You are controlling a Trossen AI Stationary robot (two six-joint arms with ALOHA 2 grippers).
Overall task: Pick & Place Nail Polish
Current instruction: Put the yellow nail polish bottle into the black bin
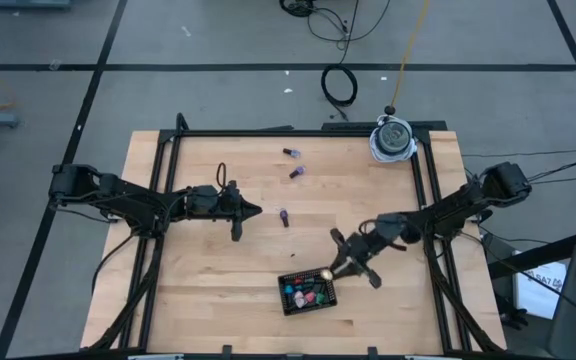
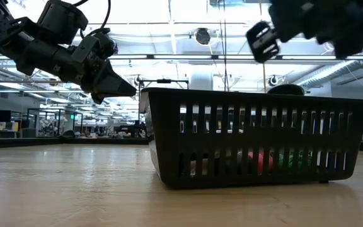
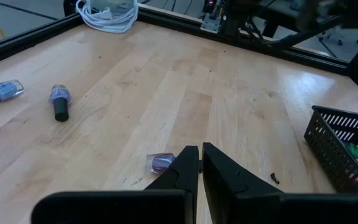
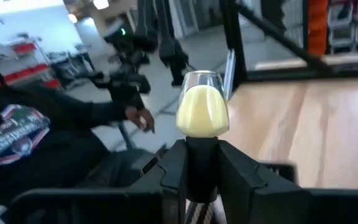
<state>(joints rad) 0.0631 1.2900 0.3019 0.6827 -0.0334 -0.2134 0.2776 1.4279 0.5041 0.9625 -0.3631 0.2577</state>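
We see pale, smooth wooden planks on the table (image 1: 218,290), and nearest us the black slatted plastic basket (image 1: 308,292) with bright little bottles inside, hard to count. Well above its rim the right gripper (image 4: 201,163) clamps the dark cap of a pale yellow glass nail polish bottle (image 4: 202,111). Mid-table, the left gripper (image 3: 201,163) hovers with fingers pressed together, empty, a purple bottle (image 3: 161,163) lying just beyond. Two more purple bottles (image 1: 296,172) lie farther off. Behind, a seated person in a dark sleeve (image 4: 55,118), partly cut off.
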